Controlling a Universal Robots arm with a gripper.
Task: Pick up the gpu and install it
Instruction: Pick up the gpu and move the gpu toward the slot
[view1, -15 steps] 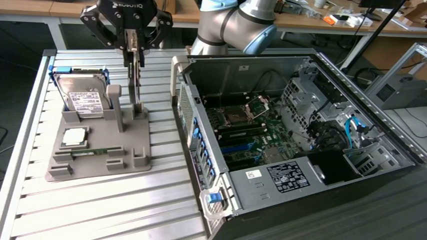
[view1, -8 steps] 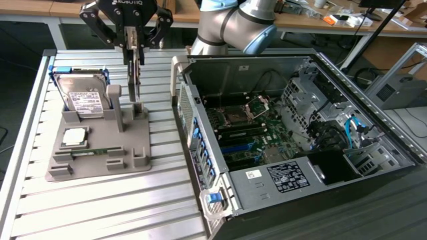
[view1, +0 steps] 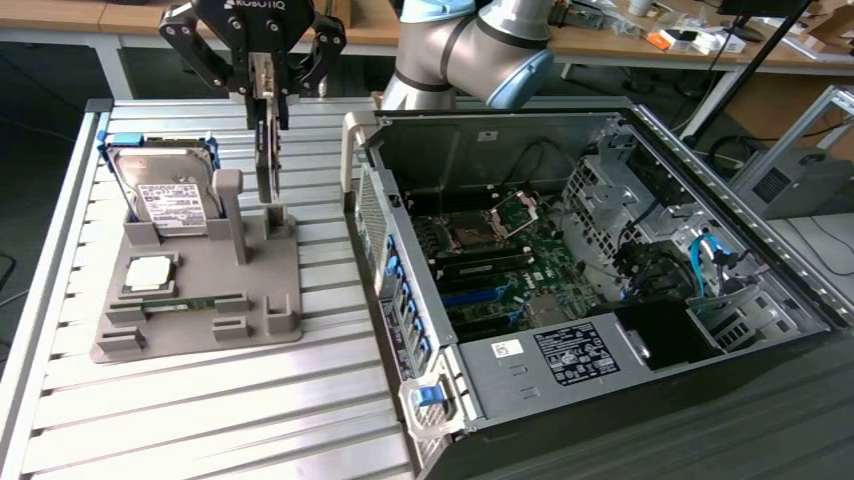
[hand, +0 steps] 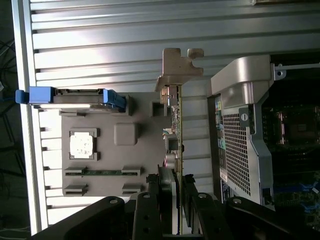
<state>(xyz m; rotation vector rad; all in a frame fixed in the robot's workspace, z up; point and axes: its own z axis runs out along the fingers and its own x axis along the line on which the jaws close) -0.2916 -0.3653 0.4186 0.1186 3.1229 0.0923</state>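
Your bench carries two big pieces: the open computer case on the exterior view's right and the grey parts holder on its left. Inside the case the motherboard lies bare, with no card standing in its slots, so judge the install as not yet done.

On the holder, the hard drive leans in its cradle at the far end, and the processor and memory stick lie in their pockets nearer the front.

The gpu stands upright and edge-on over the holder's slot on the side nearest the case, with its bracket end toward the far edge of the bench. Its lower edge hangs in the air, well above the holder.

The gripper hangs directly above the card. Its fingers are closed on the card's top edge, one on each face.

By this reading the grasp and the lift out are made, while the carry to the case and the seating remain.
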